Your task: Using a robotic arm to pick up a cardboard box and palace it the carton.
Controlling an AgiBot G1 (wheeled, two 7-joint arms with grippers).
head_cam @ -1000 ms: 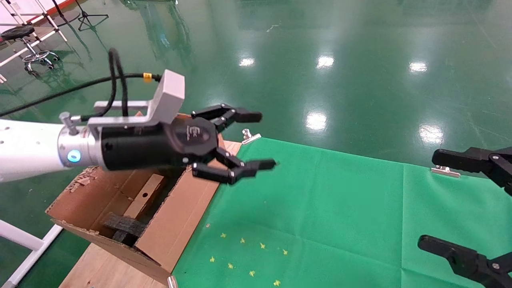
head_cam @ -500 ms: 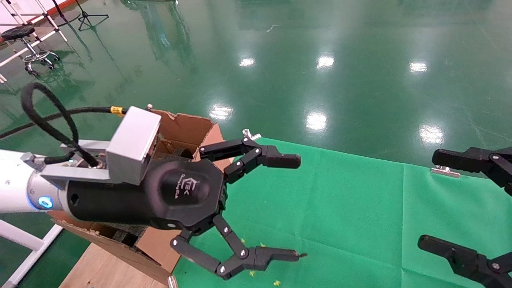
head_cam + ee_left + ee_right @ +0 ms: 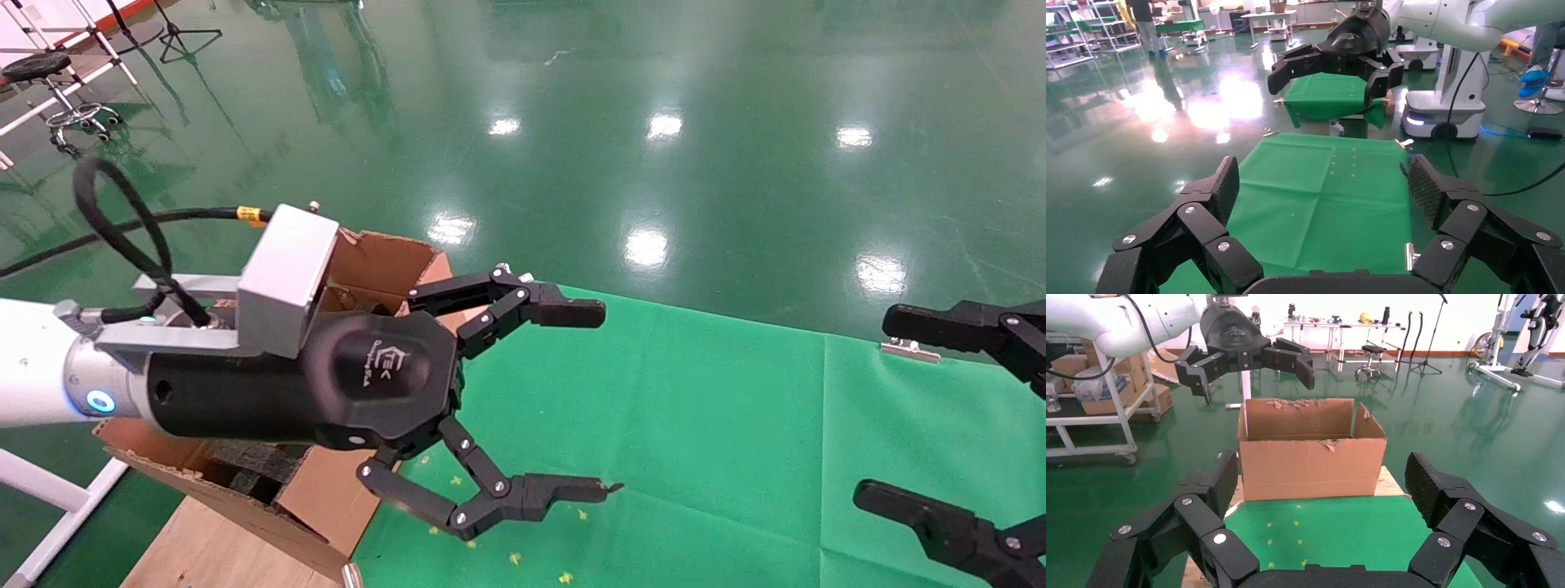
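Observation:
The small cardboard box shows in no view. The carton (image 3: 327, 498) stands at the table's left end, flaps up, with black foam (image 3: 245, 461) inside; it also shows in the right wrist view (image 3: 1312, 468). My left gripper (image 3: 596, 400), on the white robotic arm (image 3: 33, 376), hovers wide open and empty over the carton's right edge and the green cloth; its fingers frame bare cloth in the left wrist view (image 3: 1324, 190). The right wrist view shows it above the carton (image 3: 1254, 380). My right gripper (image 3: 882, 407) is open and empty at the right (image 3: 1318, 484).
A green cloth (image 3: 695, 425) covers the table, held by metal clips (image 3: 907, 349), with small yellow marks (image 3: 515, 559) near the front. The carton rests on a wooden board (image 3: 212, 547). Shiny green floor lies beyond, with a stool (image 3: 49, 73) at the far left.
My left gripper swung up and towards the camera, turned, and spread its fingers much wider. In the last half second it rose slightly. The right gripper has not moved.

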